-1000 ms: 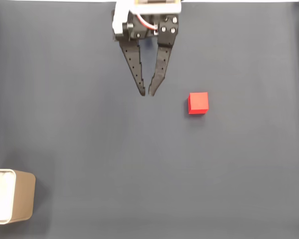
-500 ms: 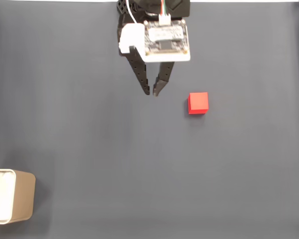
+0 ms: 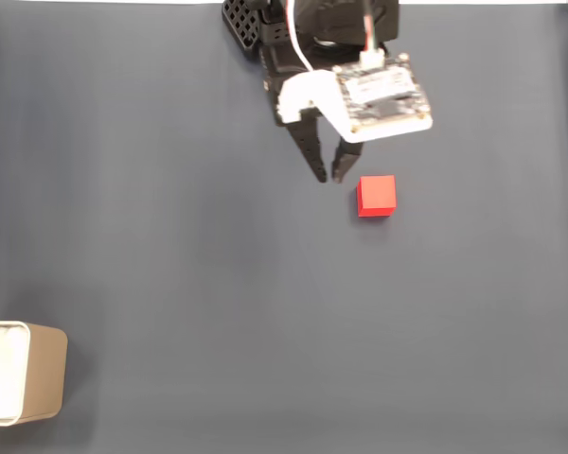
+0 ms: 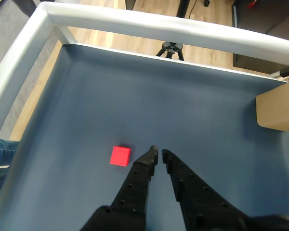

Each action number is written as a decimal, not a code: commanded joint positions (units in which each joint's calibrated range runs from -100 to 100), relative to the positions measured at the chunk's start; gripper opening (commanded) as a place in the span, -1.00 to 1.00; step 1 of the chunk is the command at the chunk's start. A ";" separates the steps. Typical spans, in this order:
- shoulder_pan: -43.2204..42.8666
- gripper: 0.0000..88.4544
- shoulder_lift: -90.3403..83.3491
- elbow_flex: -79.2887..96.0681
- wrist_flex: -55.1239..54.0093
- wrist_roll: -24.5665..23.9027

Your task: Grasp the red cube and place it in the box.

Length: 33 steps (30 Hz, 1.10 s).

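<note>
The red cube point(image 3: 376, 196) lies on the dark grey mat, right of centre in the fixed view; in the wrist view the red cube point(image 4: 120, 156) is just left of the fingers. My gripper point(image 3: 329, 177) hangs a short way to the cube's upper left, apart from it, shut with only a thin slit between the black fingertips and nothing held. In the wrist view the gripper point(image 4: 159, 152) points up the mat. The tan box point(image 3: 43, 374) with its white interior sits at the bottom left edge of the fixed view; in the wrist view the box point(image 4: 278, 109) is at the far right.
A white circuit board point(image 3: 383, 95) rides on top of the wrist. A raised white rim point(image 4: 135, 21) borders the mat, with a tripod point(image 4: 170, 48) and wooden floor beyond it. Open mat stretches between cube and box.
The arm has swung to the right and reached further out, bringing the fingertips close to the cube. The jaws stayed shut. Cube and box have not moved.
</note>
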 commanded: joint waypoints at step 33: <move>-13.02 -0.69 -5.24 18.08 -9.11 3.86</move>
